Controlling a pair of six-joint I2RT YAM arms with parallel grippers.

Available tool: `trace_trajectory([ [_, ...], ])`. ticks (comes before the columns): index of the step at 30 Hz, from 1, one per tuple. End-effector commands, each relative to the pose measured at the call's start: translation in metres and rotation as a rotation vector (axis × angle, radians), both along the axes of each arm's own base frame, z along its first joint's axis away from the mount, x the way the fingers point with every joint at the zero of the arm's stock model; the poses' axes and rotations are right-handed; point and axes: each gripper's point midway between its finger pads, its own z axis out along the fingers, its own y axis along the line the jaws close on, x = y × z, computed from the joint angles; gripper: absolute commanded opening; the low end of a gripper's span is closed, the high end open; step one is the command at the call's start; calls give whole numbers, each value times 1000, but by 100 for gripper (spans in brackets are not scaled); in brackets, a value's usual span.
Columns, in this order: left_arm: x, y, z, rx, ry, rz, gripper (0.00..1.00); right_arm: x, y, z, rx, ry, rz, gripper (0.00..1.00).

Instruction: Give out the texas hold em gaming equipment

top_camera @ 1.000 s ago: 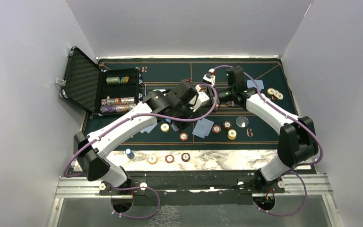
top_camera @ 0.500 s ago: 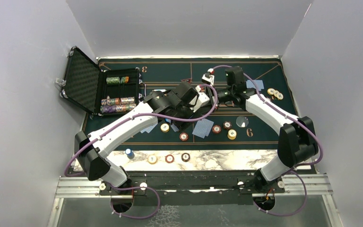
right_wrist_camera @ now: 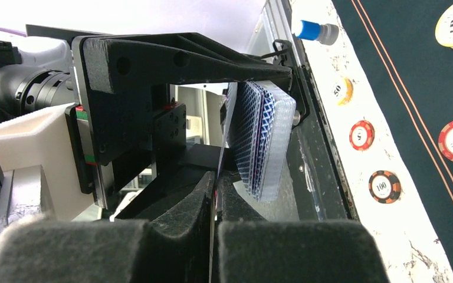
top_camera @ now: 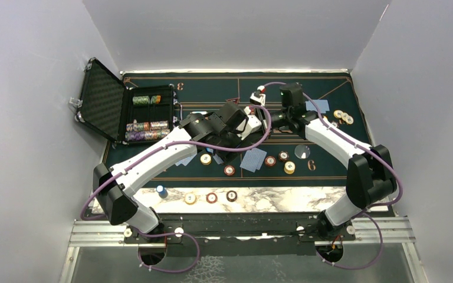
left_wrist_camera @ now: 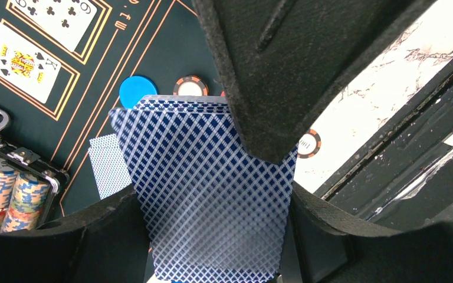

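Note:
My left gripper [top_camera: 243, 125] is shut on a deck of blue-backed cards [left_wrist_camera: 206, 194], held upright between its jaws over the middle of the green mat [top_camera: 212, 82]. My right gripper [top_camera: 265, 121] meets it from the right. Its jaws are closed on the thin edge of a single card [right_wrist_camera: 219, 159] standing just in front of the deck [right_wrist_camera: 262, 141]. In the left wrist view a right finger [left_wrist_camera: 271, 76] overlaps the deck's top right corner. Two face-down cards [top_camera: 253, 159] and several chips [top_camera: 270, 161] lie on the mat below the grippers.
An open black case [top_camera: 103, 100] with chip stacks [top_camera: 147, 126] stands at the left. Chips [top_camera: 342, 117] and a card [top_camera: 318, 105] lie at the right, beside a clear disc [top_camera: 302, 151]. Three chips [top_camera: 212, 198] sit on the marble strip [top_camera: 283, 197]. Face-up cards [left_wrist_camera: 22, 62] and a blue disc [left_wrist_camera: 137, 91] lie nearby.
My right wrist has shifted slightly left, toward the left gripper. The left arm and the deck have barely moved.

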Motion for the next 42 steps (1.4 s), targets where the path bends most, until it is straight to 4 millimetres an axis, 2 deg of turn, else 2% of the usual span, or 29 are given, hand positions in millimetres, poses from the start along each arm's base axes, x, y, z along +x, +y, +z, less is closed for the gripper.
trace_trajectory([
  [1,2,-5,10,-40,-21,13,0,0,3,0,8,12,4,1],
  [4,0,-1,10,-41,-19,38,0,8,3,6,6,-22,-39,1],
  [8,-4,9,6,-40,-15,80,0,43,-21,15,12,-146,-220,1],
  [10,-5,16,4,-30,-12,102,0,69,-42,21,2,-256,-312,1],
  [12,-5,24,4,-26,-10,136,0,107,-67,26,-58,-432,-439,1],
  [15,-6,32,5,-46,5,202,0,165,-100,32,-216,-867,-564,1],
  [17,-6,37,10,-60,22,255,0,196,-111,21,-342,-1170,-540,1],
  [18,-7,40,12,-60,27,280,0,203,-104,10,-407,-1362,-459,1],
  [20,-8,45,18,-59,33,316,0,231,-103,-14,-623,-1696,-377,1],
  [22,-9,48,24,-75,32,338,0,249,-96,-26,-671,-1898,-263,1],
  [24,-9,53,29,-93,31,354,0,261,-79,-48,-684,-2007,-77,1],
  [28,-13,60,31,-111,38,360,0,267,-57,-82,-674,-2099,149,1],
  [31,-12,65,33,-106,33,362,0,247,-49,-99,-621,-2110,249,1],
  [34,-9,68,33,-105,32,368,0,222,-36,-122,-528,-2083,298,1],
  [36,-7,67,34,-106,31,364,0,212,-29,-143,-519,-2075,334,1],
  [42,-5,64,35,-110,29,338,0,207,-16,-171,-492,-2021,340,1],
])
